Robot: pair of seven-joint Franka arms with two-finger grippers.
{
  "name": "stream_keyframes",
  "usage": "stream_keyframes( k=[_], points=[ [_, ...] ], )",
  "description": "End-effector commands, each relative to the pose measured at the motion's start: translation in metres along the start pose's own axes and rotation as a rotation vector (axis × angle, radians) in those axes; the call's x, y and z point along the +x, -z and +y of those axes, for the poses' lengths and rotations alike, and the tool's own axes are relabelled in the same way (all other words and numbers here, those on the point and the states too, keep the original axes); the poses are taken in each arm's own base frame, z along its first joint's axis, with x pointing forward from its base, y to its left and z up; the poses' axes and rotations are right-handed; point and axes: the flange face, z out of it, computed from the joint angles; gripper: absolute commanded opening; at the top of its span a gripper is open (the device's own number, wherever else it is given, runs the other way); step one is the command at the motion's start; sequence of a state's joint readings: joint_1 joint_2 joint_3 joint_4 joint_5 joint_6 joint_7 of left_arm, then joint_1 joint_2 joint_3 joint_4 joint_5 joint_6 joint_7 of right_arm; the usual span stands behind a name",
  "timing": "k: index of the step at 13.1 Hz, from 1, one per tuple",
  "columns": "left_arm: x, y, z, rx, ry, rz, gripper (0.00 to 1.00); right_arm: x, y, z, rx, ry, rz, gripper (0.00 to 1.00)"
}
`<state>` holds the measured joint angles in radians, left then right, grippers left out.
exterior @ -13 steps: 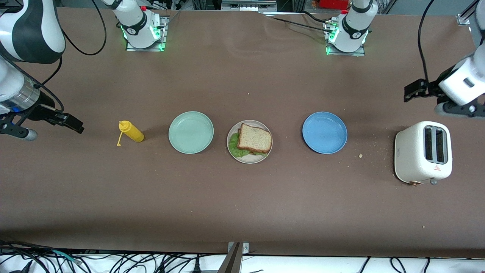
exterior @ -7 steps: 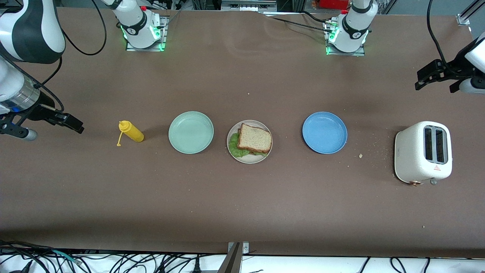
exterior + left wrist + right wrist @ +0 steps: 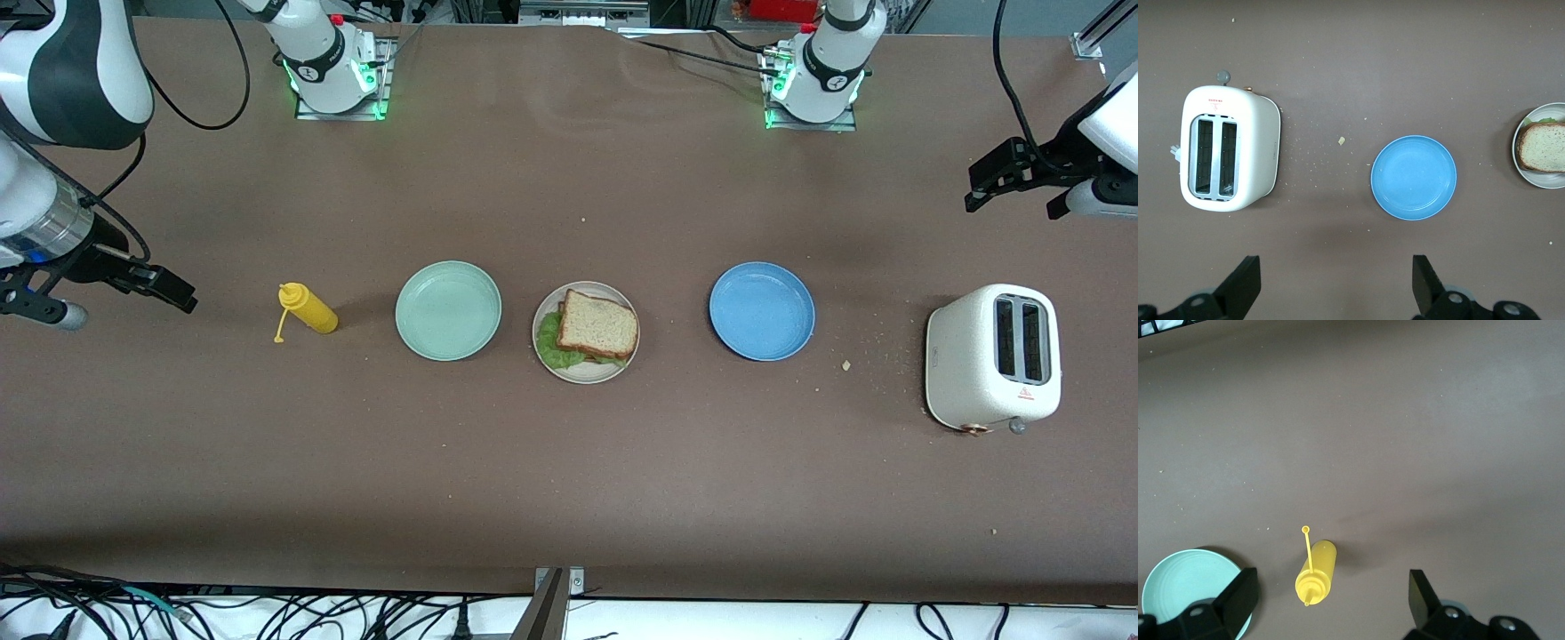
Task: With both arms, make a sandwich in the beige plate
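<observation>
- Sitting assembled on the beige plate, the sandwich had its top slice laid over lettuce that spilled out toward the right arm's end of the table.
- That plate stood between a mint green plate and a blue plate, well apart from both grippers.
- The left gripper hung with fingers spread wide and empty, over bare table near the toaster.
- The right gripper was equally wide and empty, up above the table near the yellow bottle.
- To my eye the build looked finished; doing it well now meant keeping both arms clear of the stack.
</observation>
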<state>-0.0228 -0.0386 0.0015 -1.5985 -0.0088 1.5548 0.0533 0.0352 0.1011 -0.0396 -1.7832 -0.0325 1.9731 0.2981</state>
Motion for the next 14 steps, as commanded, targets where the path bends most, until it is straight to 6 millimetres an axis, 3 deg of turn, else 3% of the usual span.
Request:
stream_keyframes(
  k=[1, 8, 14],
  points=[
    [0.006, -0.003, -0.003, 0.006, 0.001, 0.002, 1.00, -0.001, 0.004, 0.001, 0.015, 0.003, -0.001, 1.00],
    [0.022, -0.029, -0.012, 0.025, 0.010, -0.039, 1.00, 0.000, 0.004, 0.002, 0.015, 0.001, -0.001, 1.00],
    [0.030, -0.026, -0.011, 0.022, 0.016, -0.028, 1.00, -0.002, 0.010, 0.002, 0.019, 0.003, 0.004, 1.00]
  ],
)
